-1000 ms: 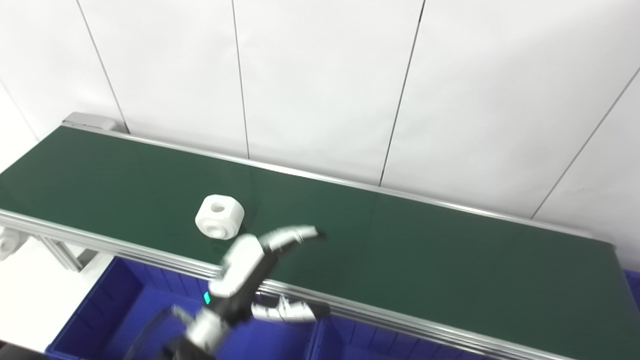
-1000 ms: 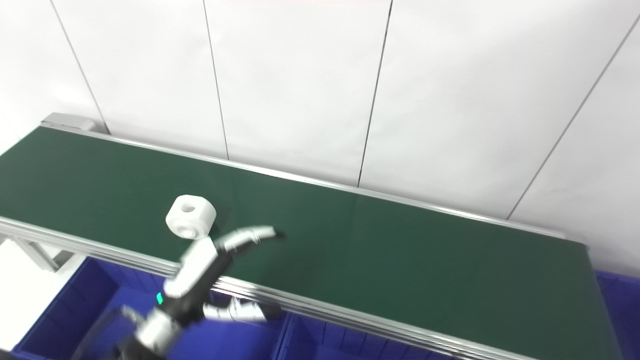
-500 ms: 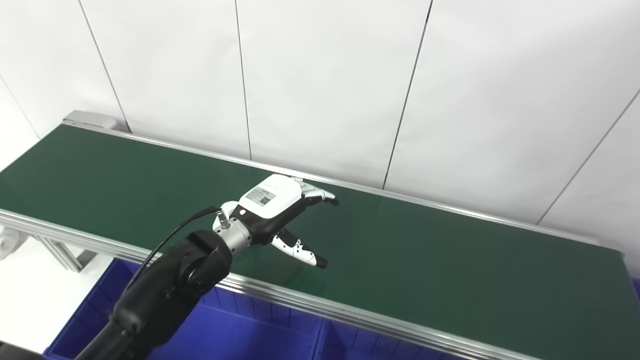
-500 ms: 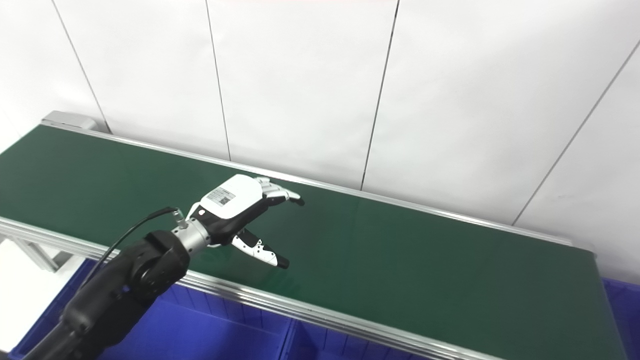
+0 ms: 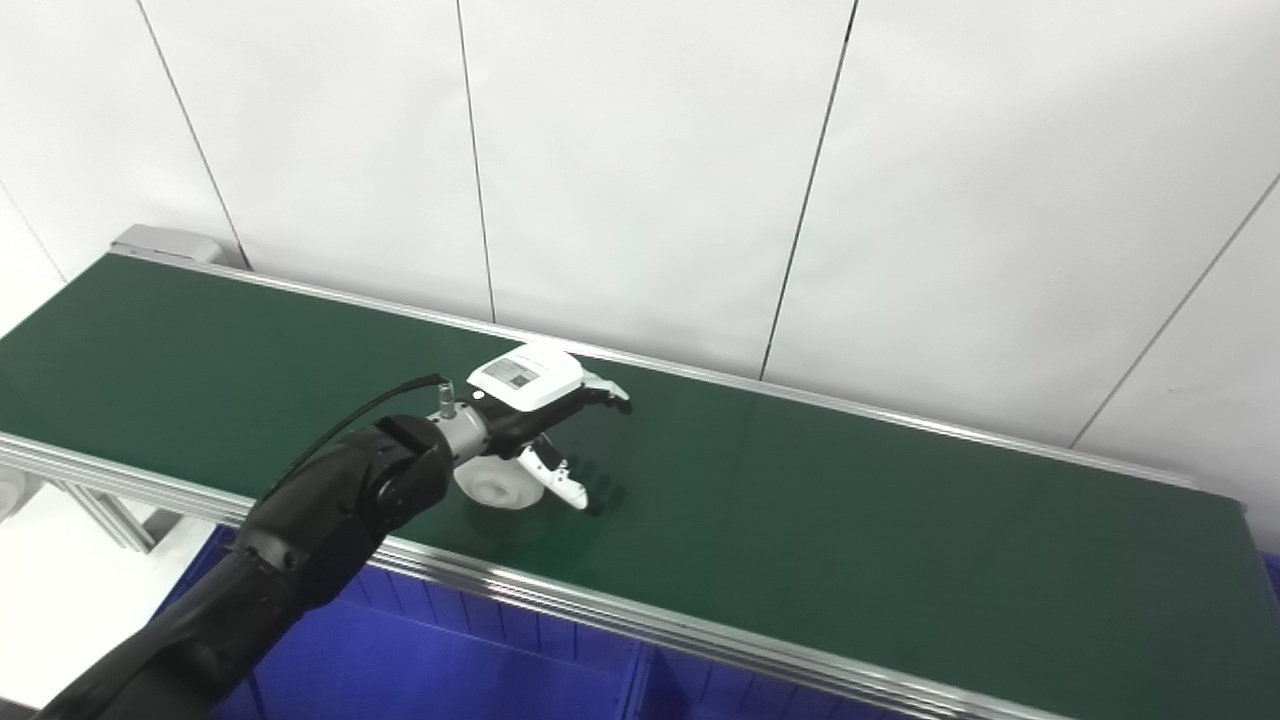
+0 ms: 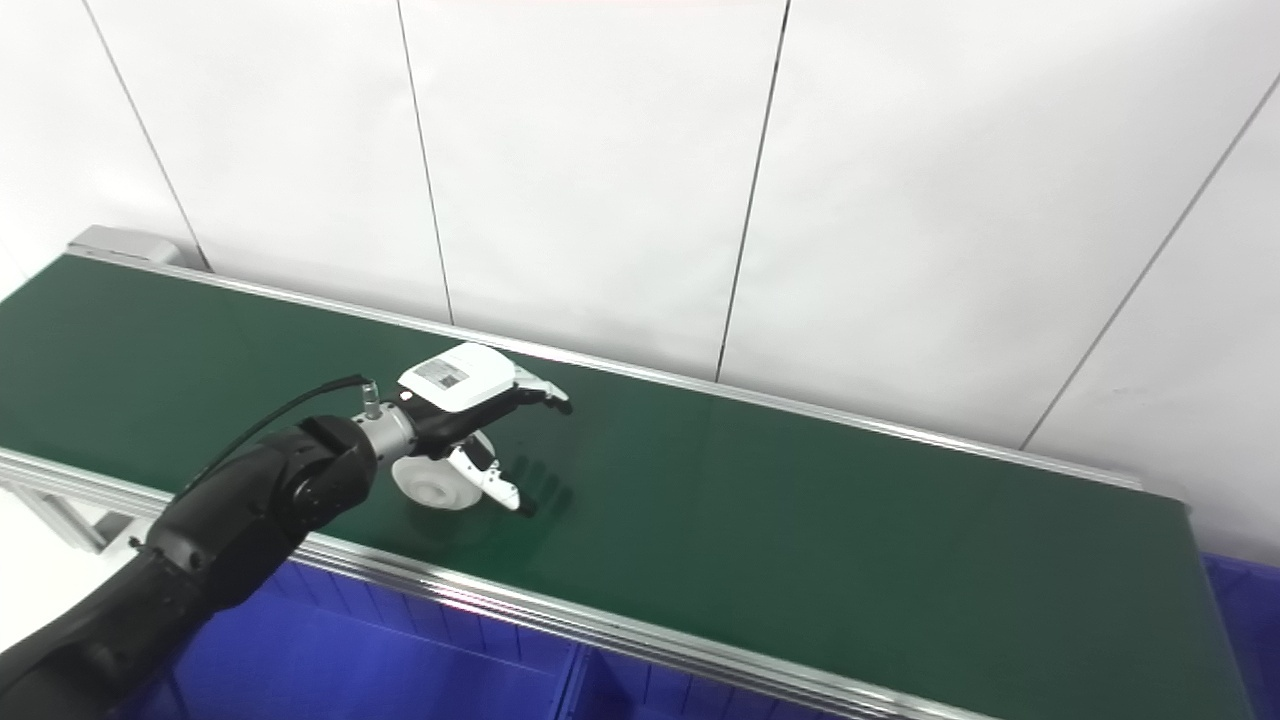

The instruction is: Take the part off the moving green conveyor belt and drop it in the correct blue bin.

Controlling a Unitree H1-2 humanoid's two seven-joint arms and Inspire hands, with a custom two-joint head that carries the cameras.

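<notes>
A white round part [image 5: 497,488] with a centre hole lies on the green conveyor belt [image 5: 850,520], near the belt's front edge. My left hand [image 5: 535,400] is part open over it, palm down, with the thumb [image 5: 555,480] low on the part's right side and the fingers [image 5: 605,390] pointing right along the belt. The hand covers most of the part; whether it touches the part I cannot tell. The same shows in the right eye view, with the hand [image 6: 470,392] above the part [image 6: 437,484]. My right hand is not in view.
Blue bins [image 5: 480,670] stand below the belt's front rail [image 5: 640,625], with a divider between two of them. Another blue bin edge [image 6: 1240,620] shows at the far right. A white panelled wall runs behind the belt.
My left hand swung from above the bins out over the belt and came down over the part. The part rode the belt to the right and now sits under the hand.
</notes>
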